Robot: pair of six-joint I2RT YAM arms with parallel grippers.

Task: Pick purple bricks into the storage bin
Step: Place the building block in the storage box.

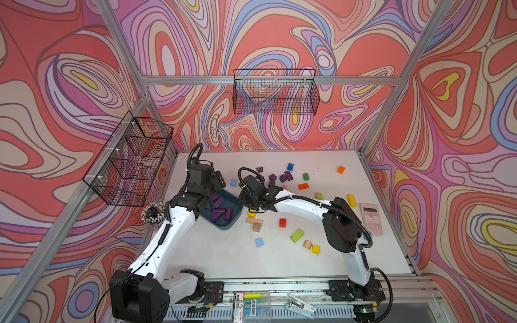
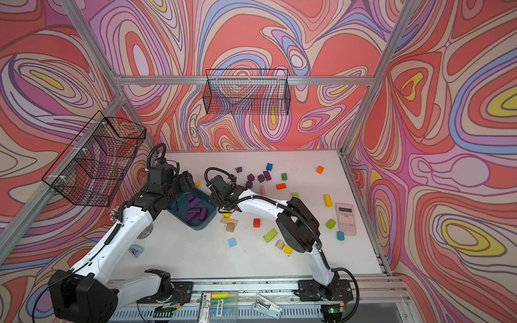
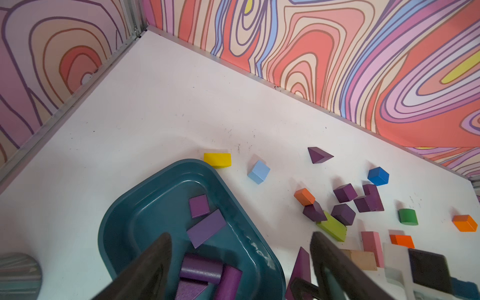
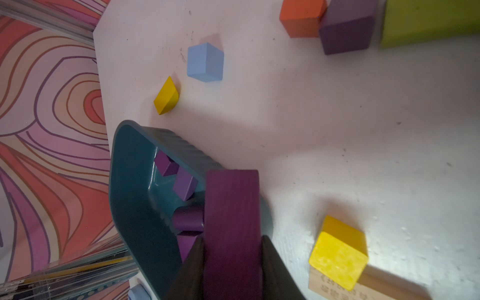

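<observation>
Purple bricks (image 1: pixel 222 210), I count about five, sit in the storage bin (image 1: pixel 227 224) at nine o'clock in a top view, a loose cluster (image 1: pixel 288 175) waiting at twelve; left wrist shows my left gripper (image 3: pixel 241 235) spread wide over it, right wrist my right gripper (image 4: pixel 232 240) clamped on another brick (image 4: pixel 231 202).

The teal storage bin (image 2: pixel 207 222) sits left of centre on the white tabletop (image 2: pixel 195 257), with several purple bricks (image 2: pixel 195 208) lying inside. The left arm (image 2: pixel 131 221) reaches over the bin's far-left end, and the right arm (image 2: pixel 257 205) bends toward its right edge. More purple bricks (image 2: pixel 264 176) cluster behind, near a blue cube (image 2: pixel 269 167). A pink calculator (image 2: pixel 345 214) lies at the right.
</observation>
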